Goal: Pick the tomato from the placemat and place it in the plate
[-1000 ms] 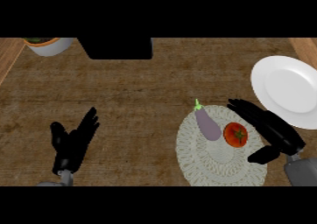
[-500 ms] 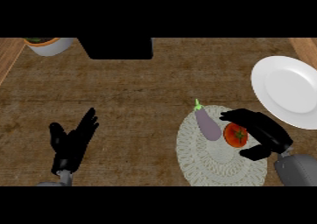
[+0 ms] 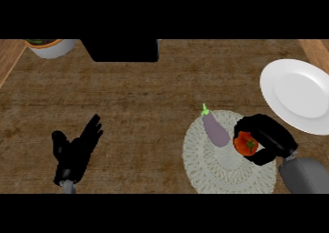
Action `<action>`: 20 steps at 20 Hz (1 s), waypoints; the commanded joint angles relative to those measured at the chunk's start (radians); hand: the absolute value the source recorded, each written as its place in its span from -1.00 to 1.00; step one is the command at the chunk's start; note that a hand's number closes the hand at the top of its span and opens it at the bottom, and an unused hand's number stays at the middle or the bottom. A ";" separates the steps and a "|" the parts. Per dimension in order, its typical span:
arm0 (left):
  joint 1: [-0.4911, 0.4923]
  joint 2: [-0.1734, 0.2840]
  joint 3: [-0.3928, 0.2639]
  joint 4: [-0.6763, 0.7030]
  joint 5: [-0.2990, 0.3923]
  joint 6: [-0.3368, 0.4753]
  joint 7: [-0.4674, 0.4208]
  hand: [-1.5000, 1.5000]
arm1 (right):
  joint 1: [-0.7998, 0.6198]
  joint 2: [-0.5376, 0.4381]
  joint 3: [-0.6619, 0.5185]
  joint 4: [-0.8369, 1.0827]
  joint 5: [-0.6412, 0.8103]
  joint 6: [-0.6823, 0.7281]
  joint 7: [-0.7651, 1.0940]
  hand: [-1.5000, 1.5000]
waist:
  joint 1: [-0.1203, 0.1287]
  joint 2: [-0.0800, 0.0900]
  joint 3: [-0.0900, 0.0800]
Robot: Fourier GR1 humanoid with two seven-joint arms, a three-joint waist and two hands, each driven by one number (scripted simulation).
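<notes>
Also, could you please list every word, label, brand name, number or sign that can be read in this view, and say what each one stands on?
None: no readable text, number or sign shows anywhere.
The white plate, the round placemat, the tomato, the eggplant, the pot at the top left and the black box beside it all show plain, unmarked surfaces.

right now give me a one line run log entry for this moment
phase: grasp | right robot hand: curled round tomato on placemat | left robot hand: open, resting | plate: no tomato yet | eggplant: on placemat
</notes>
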 commanded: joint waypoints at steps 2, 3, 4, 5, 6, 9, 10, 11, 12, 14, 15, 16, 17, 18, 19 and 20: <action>-0.038 0.008 0.021 -0.004 0.006 -0.019 0.028 0.00 | 0.000 0.040 -0.044 -0.028 -0.031 -0.072 -0.038 1.00 | -0.002 0.005 0.005; 0.049 -0.020 -0.025 -0.055 -0.034 0.023 0.007 0.00 | 0.027 0.088 -0.037 -0.097 -0.011 -0.025 0.137 1.00 | -0.003 0.002 0.004; -0.005 -0.002 0.010 0.007 -0.001 -0.011 -0.001 0.00 | 0.034 0.145 -0.027 -0.095 0.032 -0.043 0.270 1.00 | -0.011 0.002 0.003; 0.000 0.006 0.021 -0.016 -0.003 0.011 0.026 0.00 | 0.094 0.196 -0.034 -0.061 0.059 -0.112 0.341 1.00 | -0.015 0.001 0.004; 0.013 0.022 0.023 -0.014 0.006 -0.021 -0.003 0.00 | 0.063 0.244 -0.051 -0.072 0.063 -0.082 0.461 1.00 | -0.012 -0.001 0.002; -0.010 0.018 0.030 -0.007 0.004 -0.005 0.023 0.00 | 0.070 0.338 -0.062 -0.142 0.073 -0.140 0.676 1.00 | -0.023 -0.004 0.002; -0.011 0.002 0.018 -0.008 -0.002 0.006 0.028 0.00 | 0.083 0.339 -0.031 -0.202 0.055 -0.197 0.709 1.00 | -0.024 -0.006 0.003; 0.000 -0.007 -0.001 -0.010 -0.005 -0.006 0.015 0.00 | 0.095 0.341 0.018 -0.209 0.065 -0.288 0.749 1.00 | -0.011 -0.002 0.004; -0.006 0.014 0.030 0.000 0.010 -0.012 0.019 0.00 | 0.054 0.342 0.038 -0.276 0.068 -0.288 0.822 1.00 | -0.011 -0.005 0.003; 0.026 0.006 0.010 0.000 -0.003 -0.018 -0.009 0.00 | 0.079 0.344 0.103 -0.302 0.113 -0.393 0.927 1.00 | -0.003 -0.001 0.004; -0.045 -0.004 0.017 -0.016 -0.012 0.020 0.045 0.00 | 0.039 0.344 0.115 -0.336 0.128 -0.397 0.997 1.00 | -0.008 -0.001 0.004; 0.023 -0.024 -0.001 0.016 -0.021 0.014 -0.009 0.00 | 0.047 0.345 0.117 -0.345 0.130 -0.437 1.022 1.00 | -0.003 0.001 0.004; -0.020 -0.029 0.002 0.025 -0.018 0.016 0.004 0.00 | 0.075 0.345 0.148 -0.416 0.114 -0.447 1.069 1.00 | -0.014 -0.001 0.004; 0.016 -0.004 -0.008 -0.066 -0.010 0.002 0.051 0.00 | 0.039 0.346 0.104 -0.428 0.148 -0.441 1.107 1.00 | -0.003 -0.002 0.004; -0.003 -0.005 0.012 -0.043 -0.003 0.010 0.059 0.00 | 0.049 0.346 0.081 -0.460 0.132 -0.437 1.111 1.00 | -0.008 0.000 0.004; 0.000 -0.013 0.007 0.030 -0.038 0.017 -0.022 0.00 | 0.047 0.346 0.051 -0.508 0.118 -0.412 1.140 1.00 | -0.016 0.001 0.004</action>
